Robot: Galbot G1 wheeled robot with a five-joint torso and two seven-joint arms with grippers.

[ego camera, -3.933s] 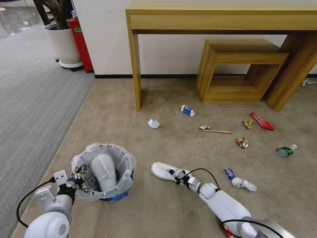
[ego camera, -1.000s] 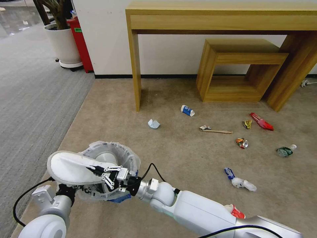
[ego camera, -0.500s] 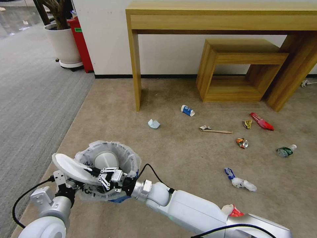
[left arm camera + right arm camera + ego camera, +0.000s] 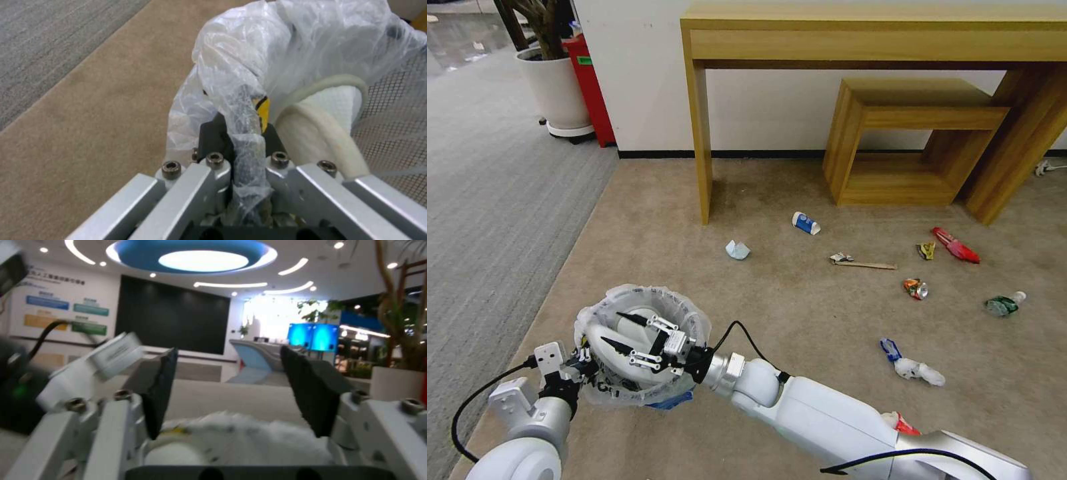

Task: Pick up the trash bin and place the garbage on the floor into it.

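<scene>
The blue trash bin (image 4: 670,399), lined with a white bag, stands on the beige floor (image 4: 800,313) at the near left. My left gripper (image 4: 582,357) (image 4: 244,133) is shut on its bagged rim (image 4: 231,83). Above the bin's mouth my right gripper (image 4: 614,328) (image 4: 231,390) is open with nothing between its fingers. Two white slippers (image 4: 594,330) (image 4: 320,110) lie inside the bin. Garbage lies on the floor: crumpled paper (image 4: 738,250), a blue-white cup (image 4: 806,223), a wooden stick (image 4: 864,264), a crushed can (image 4: 916,288), yellow (image 4: 926,250) and red wrappers (image 4: 956,245), a plastic bottle (image 4: 1004,305).
A blue-and-white wad (image 4: 912,365) lies near my right arm. A wooden desk (image 4: 867,40) with a low stool (image 4: 907,133) under it stands against the back wall. A white planter (image 4: 557,93) and a red bin (image 4: 589,87) stand at the far left beside grey striped carpet (image 4: 487,200).
My right gripper lifted a white slipper from the floor, carried it left over the bin and let it go. The slipper now rests inside and the gripper is open.
</scene>
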